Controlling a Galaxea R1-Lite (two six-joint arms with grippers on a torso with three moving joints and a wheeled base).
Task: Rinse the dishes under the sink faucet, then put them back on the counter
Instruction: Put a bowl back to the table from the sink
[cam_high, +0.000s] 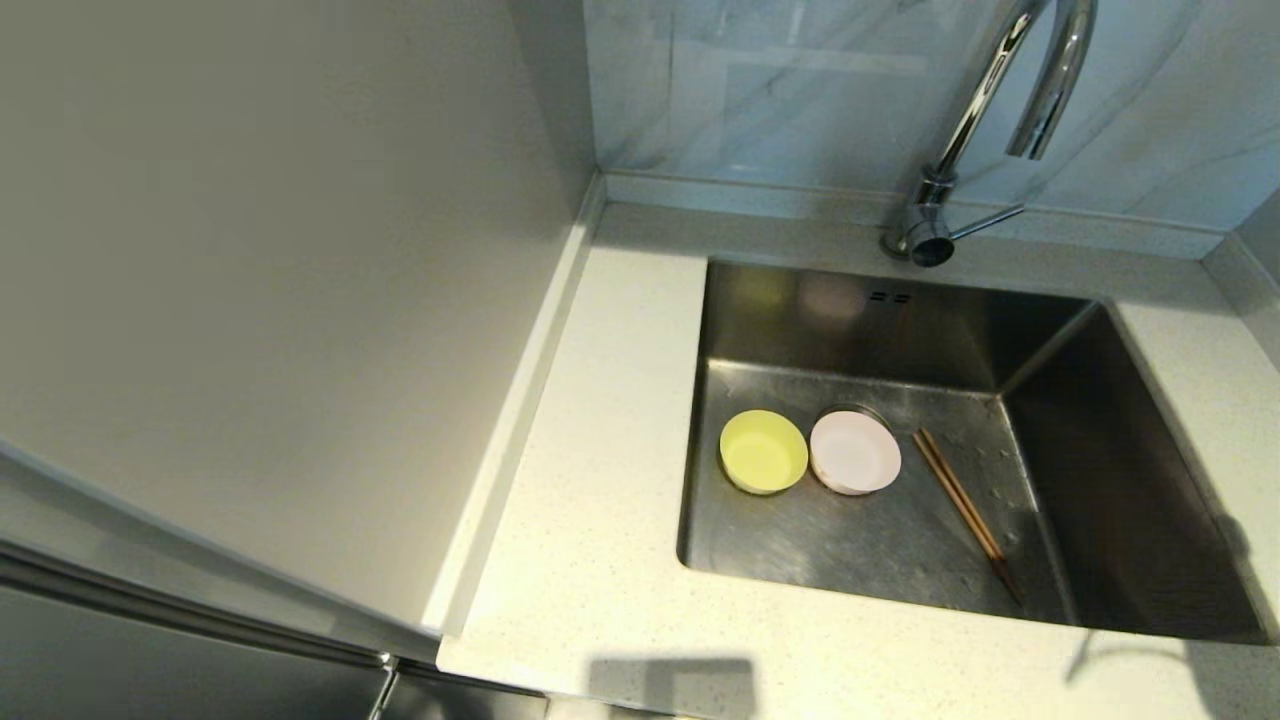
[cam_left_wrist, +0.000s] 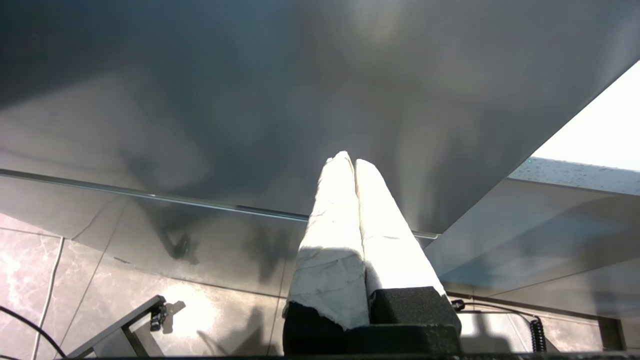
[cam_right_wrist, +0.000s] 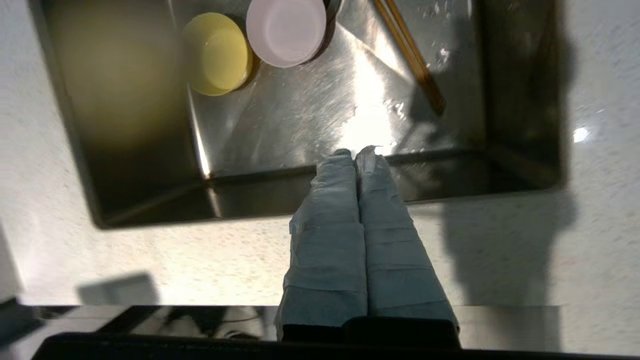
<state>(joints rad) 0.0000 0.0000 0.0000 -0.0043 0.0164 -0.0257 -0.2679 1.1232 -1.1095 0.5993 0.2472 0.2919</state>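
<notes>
At the sink's floor, left to right: yellow-green bowl (cam_high: 763, 451), pale pink bowl (cam_high: 855, 453) touching it and sitting partly over the strainer drain, then the wooden chopsticks (cam_high: 966, 510) lying together as a pair, angled toward the near right corner. All dishes are down in the steel sink (cam_high: 1120, 480); none is on the speckled tabletop (cam_high: 590, 560) yet. Chrome faucet (cam_high: 985, 110) arches above the back rim, spout well clear of the bowls, no water seen running. Left hand (cam_left_wrist: 348, 162) parked below tabletop level, wrapped fingers pressed together, holding nothing. Right hand (cam_right_wrist: 356, 152) hovers over the sink's near edge, fingers together, empty. Judgement: step in hand is the first approach. The fingers must part before descending; a bowl's rim gives the surest pinch, one finger inside. Thin chopsticks flat on steel look hardest; better left until last.
</notes>
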